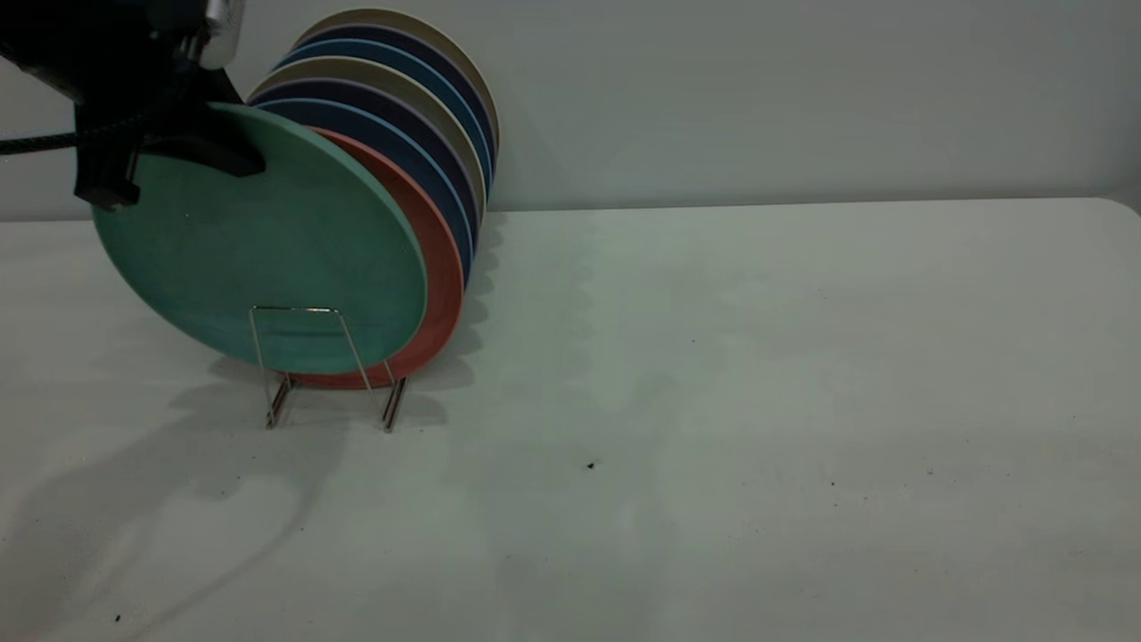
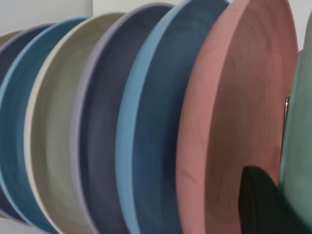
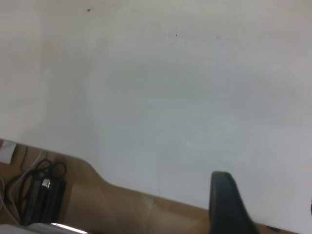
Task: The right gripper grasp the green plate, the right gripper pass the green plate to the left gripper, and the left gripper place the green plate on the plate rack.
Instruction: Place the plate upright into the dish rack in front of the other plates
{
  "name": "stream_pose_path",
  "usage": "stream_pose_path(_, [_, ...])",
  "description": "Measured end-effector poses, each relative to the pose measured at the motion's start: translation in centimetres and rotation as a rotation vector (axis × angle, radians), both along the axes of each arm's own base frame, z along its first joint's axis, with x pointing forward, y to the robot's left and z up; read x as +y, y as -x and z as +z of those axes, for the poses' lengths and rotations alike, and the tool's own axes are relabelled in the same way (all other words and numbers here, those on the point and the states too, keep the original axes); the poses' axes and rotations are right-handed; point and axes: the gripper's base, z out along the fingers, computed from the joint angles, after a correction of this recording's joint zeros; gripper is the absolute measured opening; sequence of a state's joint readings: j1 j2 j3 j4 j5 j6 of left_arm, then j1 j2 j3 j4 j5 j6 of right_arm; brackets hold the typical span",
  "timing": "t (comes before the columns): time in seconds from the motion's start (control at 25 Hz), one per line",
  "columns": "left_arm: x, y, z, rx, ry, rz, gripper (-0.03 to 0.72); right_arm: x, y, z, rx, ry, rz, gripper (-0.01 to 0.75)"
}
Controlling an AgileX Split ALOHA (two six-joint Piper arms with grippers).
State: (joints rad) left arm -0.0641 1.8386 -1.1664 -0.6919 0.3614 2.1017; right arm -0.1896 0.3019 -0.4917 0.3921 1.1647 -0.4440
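Rack: the plate rack (image 1: 307,366) stands in front, its first wire loop before the plate.
Plate: the green plate (image 1: 258,241) is held upright just above the rack's base.
My claw: my left gripper (image 1: 169,134) pinches its top edge.
Count: one green, one pink plate (image 1: 443,267), about six more behind.

A: The green plate (image 1: 258,241) looks matt and faintly speckled, with no shine. The salmon-pink plate (image 2: 239,122) behind it has the same dull, smooth finish.

B: And the plate rack (image 1: 307,357)?

A: Thin bare wire, silvery and glossy like metal. The worktop (image 1: 758,401) is a smooth, pale, matt sheet with a few dark specks.

B: The left gripper (image 1: 169,156)?

A: Matt black, plastic by its look, with a braided cable (image 1: 40,141) beside it.
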Motion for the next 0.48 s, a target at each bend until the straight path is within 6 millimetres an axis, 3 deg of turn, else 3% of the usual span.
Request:
stream_pose_path(0.12, [0.04, -0.1, -0.12, -0.004, -0.003, 0.005, 0.141, -0.01, 0.0, 0.0, 0.0, 0.001, 0.0, 0.428])
stream_pose_path(0.48, [0.08, -0.23, -0.03, -0.008, 0.012, 0.037, 0.328, -0.01, -0.01, 0.0, -0.001, 0.001, -0.001, 0.428])
